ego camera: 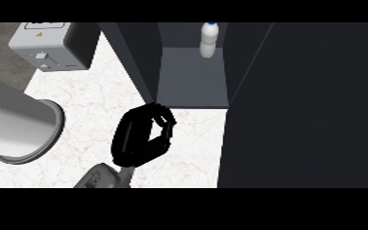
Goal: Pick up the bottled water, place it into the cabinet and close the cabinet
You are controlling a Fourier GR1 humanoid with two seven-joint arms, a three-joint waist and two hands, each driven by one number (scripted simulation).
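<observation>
The bottled water [208, 40], white with a blue cap, stands upright at the back of the open cabinet, on its grey floor [193, 80]. The cabinet has a fixed side wall on the left, and its dark right door [295, 107] fills the right side of the view. My left hand [140, 139] hovers over the white counter just in front of the cabinet. Its fingers are curled towards the thumb with nothing in them. The fingertips [161, 109] lie close to the lower corner of the left side wall; I cannot tell whether they touch it. No right hand shows.
A grey boxy appliance [46, 46] stands at the back left of the marble counter [86, 97]. A large round grey vessel [28, 131] sits at the left edge, close to my left forearm [101, 175].
</observation>
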